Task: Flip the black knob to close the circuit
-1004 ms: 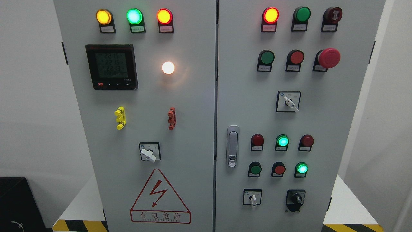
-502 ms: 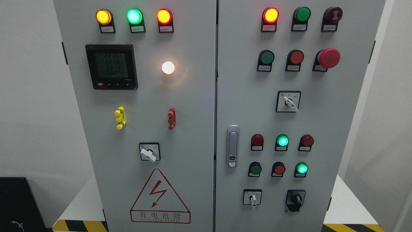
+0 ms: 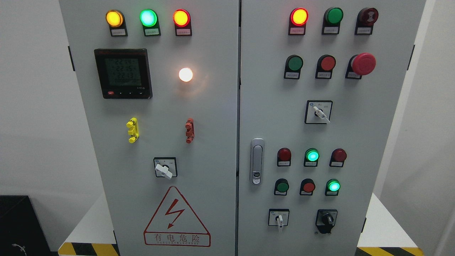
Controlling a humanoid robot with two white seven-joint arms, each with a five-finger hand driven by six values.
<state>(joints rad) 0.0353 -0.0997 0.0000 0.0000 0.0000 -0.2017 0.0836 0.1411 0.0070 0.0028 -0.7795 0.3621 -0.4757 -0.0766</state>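
Grey two-door control cabinet (image 3: pixel 213 106), seen head-on; the black knob (image 3: pixel 325 220) sits at the lower right of the right door, its handle pointing roughly downward, just right of a white selector switch (image 3: pixel 279 218); above it glow two green lamps (image 3: pixel 312 155) (a red mushroom button (image 3: pixel 363 64) stands higher up); the left door carries a digital meter (image 3: pixel 123 73); neither robot hand appears, so finger posture cannot be told.
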